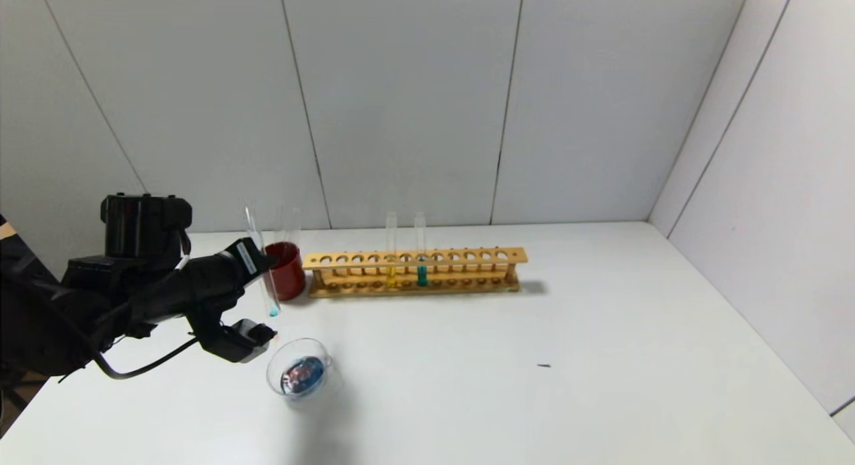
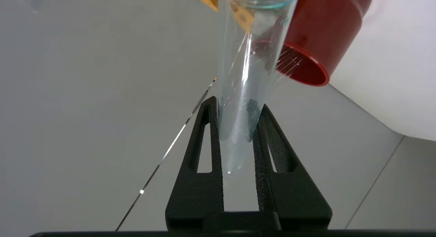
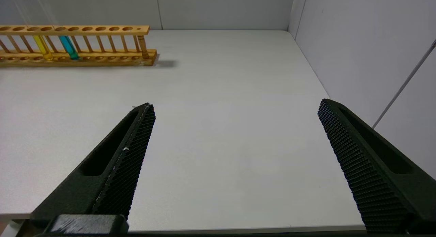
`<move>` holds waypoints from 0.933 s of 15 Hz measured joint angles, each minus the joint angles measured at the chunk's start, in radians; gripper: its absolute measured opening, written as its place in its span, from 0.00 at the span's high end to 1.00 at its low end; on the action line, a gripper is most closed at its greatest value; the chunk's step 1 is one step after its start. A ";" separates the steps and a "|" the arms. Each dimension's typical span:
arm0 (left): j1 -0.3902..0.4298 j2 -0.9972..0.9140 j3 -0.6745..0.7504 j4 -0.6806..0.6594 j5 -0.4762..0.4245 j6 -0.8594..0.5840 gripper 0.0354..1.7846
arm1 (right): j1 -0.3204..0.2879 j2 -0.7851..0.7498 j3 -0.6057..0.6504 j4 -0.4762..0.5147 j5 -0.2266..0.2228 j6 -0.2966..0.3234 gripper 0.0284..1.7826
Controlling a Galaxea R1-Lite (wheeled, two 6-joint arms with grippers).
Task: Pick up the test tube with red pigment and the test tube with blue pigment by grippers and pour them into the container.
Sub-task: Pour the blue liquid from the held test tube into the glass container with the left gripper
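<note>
Above the table's left side, the left gripper [image 1: 262, 259] is clamping the blue tube [image 1: 262, 264] upright, nearly drained, behind the dish [image 1: 298, 375]. Up close, its fingers [image 2: 213, 135] are pinching thin, slippery, breakable glass [image 2: 242, 80] mid-length. The right gripper [image 3: 235, 135] is idling, spread wide.

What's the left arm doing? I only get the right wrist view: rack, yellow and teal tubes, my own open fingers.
Observer: The left gripper is shut on the test tube with blue pigment, at the table's left side.
Operator: Tube full?
Observer: No, only a trace of teal sits at its round bottom.
Operator: Where's it relative to the dish?
Observer: It is near upright beside the red cup, not tipped over the container, which holds dark mixed blue and red liquid.
</note>
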 joint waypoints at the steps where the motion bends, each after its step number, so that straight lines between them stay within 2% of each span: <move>1: -0.003 -0.008 0.021 -0.027 0.001 0.003 0.84 | 0.000 0.000 0.000 0.000 0.000 0.000 0.02; 14: -0.037 -0.069 0.066 -0.057 0.037 0.062 0.84 | 0.000 0.000 0.000 0.000 0.000 0.000 0.02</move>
